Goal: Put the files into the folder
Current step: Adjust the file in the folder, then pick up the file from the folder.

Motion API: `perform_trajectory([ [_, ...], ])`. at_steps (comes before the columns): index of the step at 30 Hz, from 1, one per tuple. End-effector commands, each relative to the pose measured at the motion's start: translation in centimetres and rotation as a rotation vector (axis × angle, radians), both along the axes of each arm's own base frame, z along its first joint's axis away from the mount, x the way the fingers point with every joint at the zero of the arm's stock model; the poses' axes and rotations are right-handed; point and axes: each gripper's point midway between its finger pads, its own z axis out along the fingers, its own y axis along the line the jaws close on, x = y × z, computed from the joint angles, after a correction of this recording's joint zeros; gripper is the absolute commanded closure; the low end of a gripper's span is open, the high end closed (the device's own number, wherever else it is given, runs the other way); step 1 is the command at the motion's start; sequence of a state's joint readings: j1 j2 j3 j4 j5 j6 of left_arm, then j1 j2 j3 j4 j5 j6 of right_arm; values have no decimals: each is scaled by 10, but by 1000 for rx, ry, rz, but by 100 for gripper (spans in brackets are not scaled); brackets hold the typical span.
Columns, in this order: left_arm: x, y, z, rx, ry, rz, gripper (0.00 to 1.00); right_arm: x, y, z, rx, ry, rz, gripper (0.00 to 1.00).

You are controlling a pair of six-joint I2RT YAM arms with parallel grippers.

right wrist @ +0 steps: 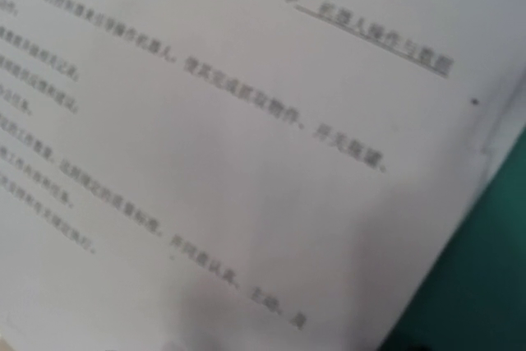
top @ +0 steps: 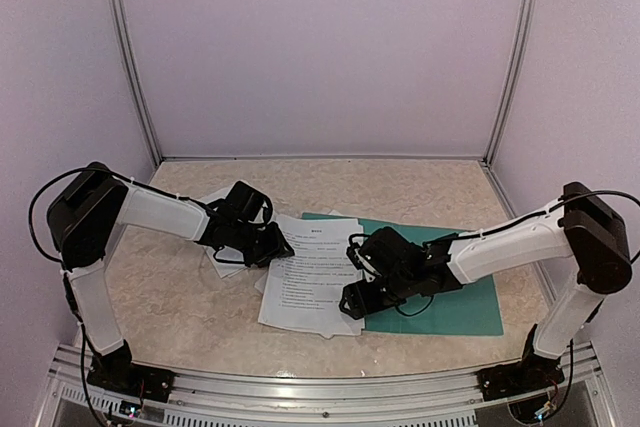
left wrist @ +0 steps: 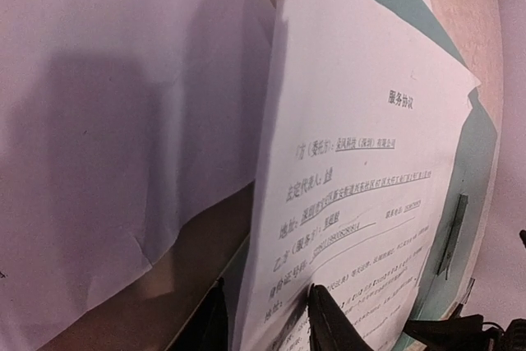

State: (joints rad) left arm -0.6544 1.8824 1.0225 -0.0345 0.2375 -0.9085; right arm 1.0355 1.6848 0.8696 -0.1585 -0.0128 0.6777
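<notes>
The files are white printed sheets; a stack [top: 308, 282] lies partly over the left part of the dark teal folder [top: 455, 292], which is open flat on the table. My left gripper [top: 268, 244] is at the stack's left edge. In the left wrist view its jaws are apart [left wrist: 267, 326]: one finger [left wrist: 329, 322] rests on the top sheet [left wrist: 353, 162], the other sits just off the sheet's edge. The folder's metal clip [left wrist: 452, 236] shows beside that sheet. My right gripper [top: 357, 295] is low on the stack's right edge. Its fingers are hidden in the right wrist view, which shows only blurred text [right wrist: 246, 162] and teal card [right wrist: 485, 269].
More loose white sheets [top: 222, 209] lie behind my left gripper, and they fill the left of the left wrist view [left wrist: 115, 121]. The table is beige marble [top: 400, 192]. Pale walls and metal posts close it in on three sides.
</notes>
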Motion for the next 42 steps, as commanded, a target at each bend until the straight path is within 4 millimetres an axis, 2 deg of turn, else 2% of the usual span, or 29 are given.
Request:
perform_trajectory([
  [1, 2, 0, -1, 29, -14, -5, 68, -6, -1, 14, 0, -21, -9, 27],
  [8, 4, 1, 2, 29, -22, -4, 68, -15, 5, 11, 8, -4, 4, 27],
  [20, 7, 3, 6, 29, -30, -1, 68, -29, 0, -1, 10, 30, -14, 28],
  [30, 6, 4, 6, 32, -30, 1, 68, -40, 10, -4, 20, 38, 14, 28],
  [36, 6, 4, 7, 33, -34, 0, 68, -42, 10, -2, 20, 34, 10, 28],
  [42, 6, 4, 9, 33, -40, -5, 73, -28, -1, 10, -49, -41, -22, 26],
])
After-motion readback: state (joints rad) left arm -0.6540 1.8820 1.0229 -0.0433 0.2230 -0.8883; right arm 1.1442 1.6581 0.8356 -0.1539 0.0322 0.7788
